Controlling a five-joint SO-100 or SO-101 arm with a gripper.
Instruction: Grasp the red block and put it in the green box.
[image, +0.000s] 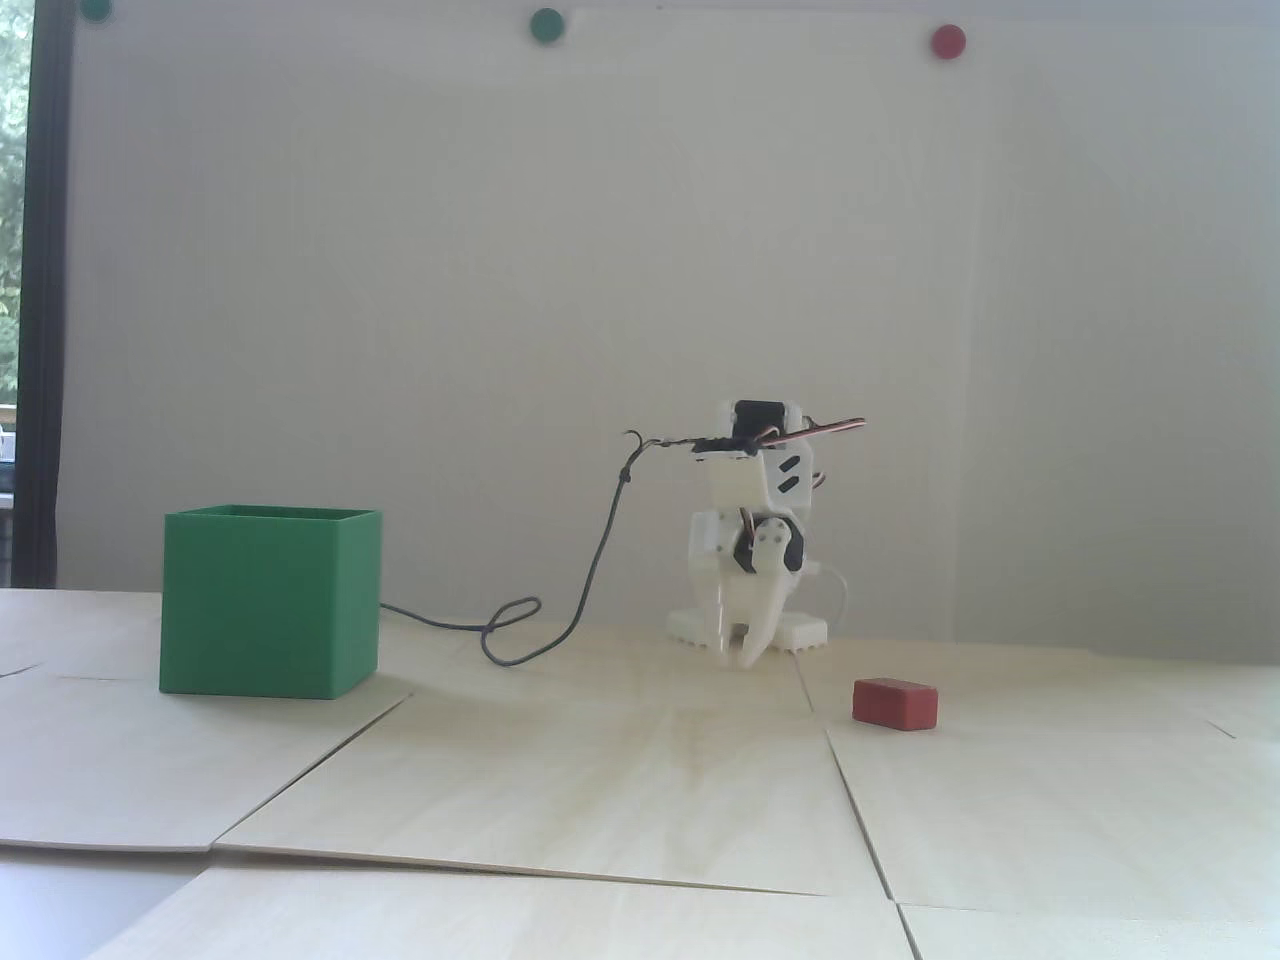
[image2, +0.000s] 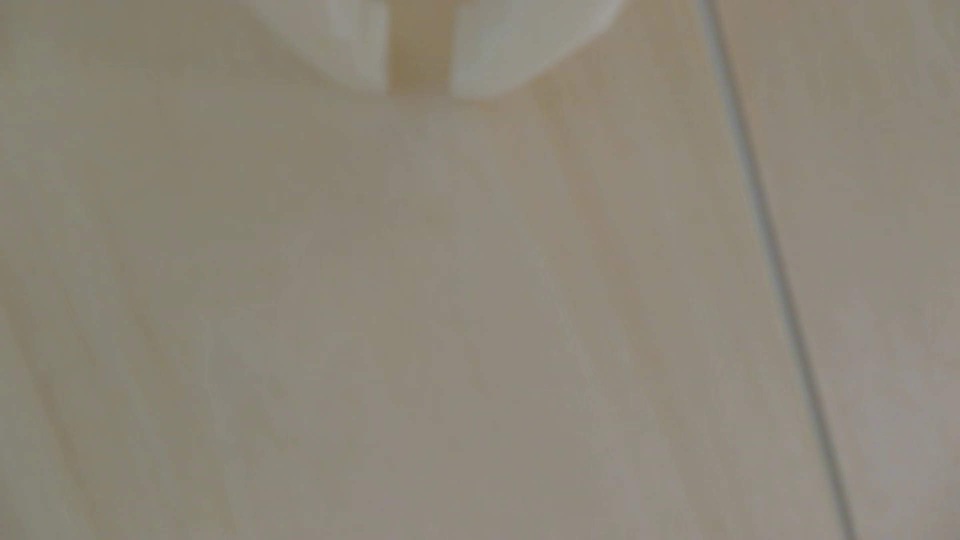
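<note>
Pointing down at the table, the gripper is hanging with its white fingers shut and nothing between them. Its arm is hiding the middle of the base. Well to its left in the fixed view, the green box is standing. Nearer the camera and to its right, the red block is lying apart from it. Blur is smearing the wrist view, showing only two pale fingertips and wood.

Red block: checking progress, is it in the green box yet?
Out. The small dull-red rectangular block lies on the wooden table, far right of the large green cube-shaped box.
</note>
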